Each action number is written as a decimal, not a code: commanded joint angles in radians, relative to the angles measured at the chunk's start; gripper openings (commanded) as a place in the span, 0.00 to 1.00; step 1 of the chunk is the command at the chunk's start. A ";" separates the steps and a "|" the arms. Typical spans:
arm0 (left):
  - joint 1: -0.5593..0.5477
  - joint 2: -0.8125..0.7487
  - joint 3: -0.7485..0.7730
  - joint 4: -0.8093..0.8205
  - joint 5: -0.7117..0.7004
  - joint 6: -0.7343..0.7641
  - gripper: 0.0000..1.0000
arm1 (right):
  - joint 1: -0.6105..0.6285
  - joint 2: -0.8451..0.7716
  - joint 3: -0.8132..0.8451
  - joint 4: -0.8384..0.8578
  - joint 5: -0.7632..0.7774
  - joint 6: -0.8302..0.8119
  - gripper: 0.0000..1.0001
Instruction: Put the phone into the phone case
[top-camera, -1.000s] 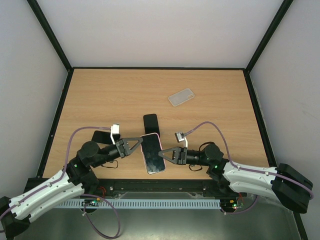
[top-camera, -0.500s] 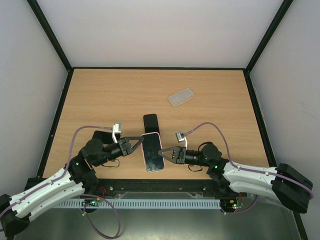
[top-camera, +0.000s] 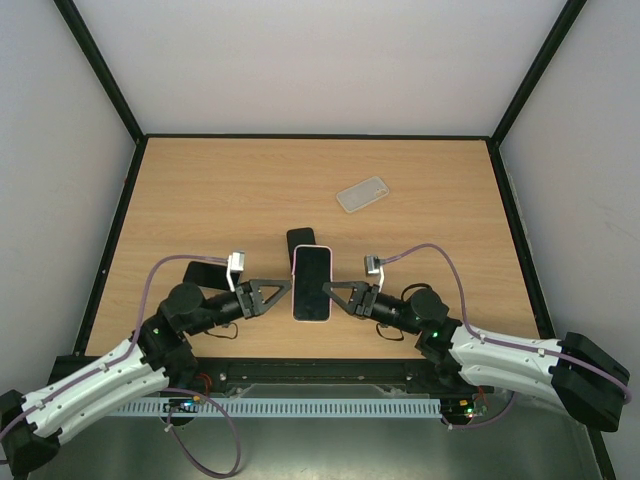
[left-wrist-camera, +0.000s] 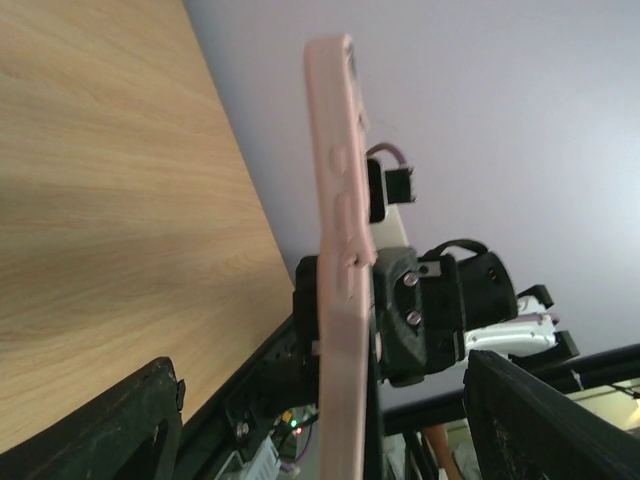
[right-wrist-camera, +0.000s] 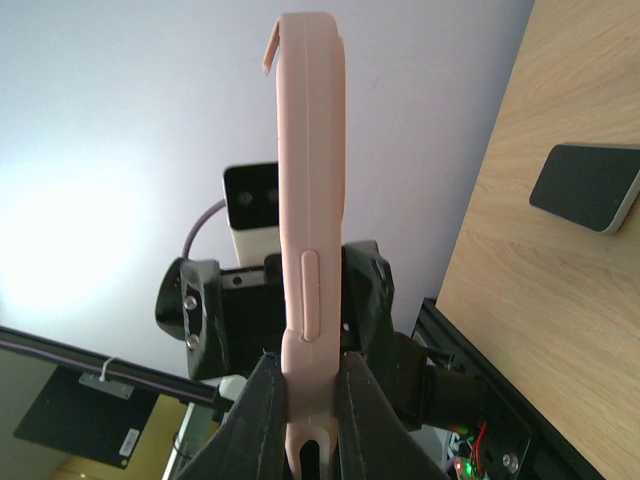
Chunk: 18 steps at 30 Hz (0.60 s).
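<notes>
A phone (top-camera: 311, 283) with a black screen and a pink case (right-wrist-camera: 310, 220) round its rim hangs above the table's near middle. My right gripper (top-camera: 330, 289) is shut on its right edge, and in the right wrist view both fingers (right-wrist-camera: 262, 420) press the case's sides. My left gripper (top-camera: 285, 287) stands open at the phone's left edge. In the left wrist view its fingers (left-wrist-camera: 130, 420) are spread wide, with the pink case (left-wrist-camera: 340, 250) between them, untouched.
A second black phone (top-camera: 300, 238) lies on the table just beyond the held one. A clear case (top-camera: 362, 194) lies further back on the right. A dark flat object (top-camera: 200, 272) lies by the left arm.
My left gripper has opened and let go of the phone's left edge. The right gripper has carried the phone a little further back and straightened it.
</notes>
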 joint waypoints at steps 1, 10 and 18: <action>0.005 0.064 -0.020 0.102 0.076 -0.002 0.76 | 0.004 -0.020 0.025 0.104 0.062 0.017 0.02; 0.004 0.165 -0.025 0.179 0.117 -0.004 0.45 | 0.004 -0.001 0.036 0.092 0.089 0.014 0.02; 0.002 0.175 -0.028 0.172 0.106 -0.004 0.02 | 0.003 0.006 0.040 0.031 0.113 -0.019 0.02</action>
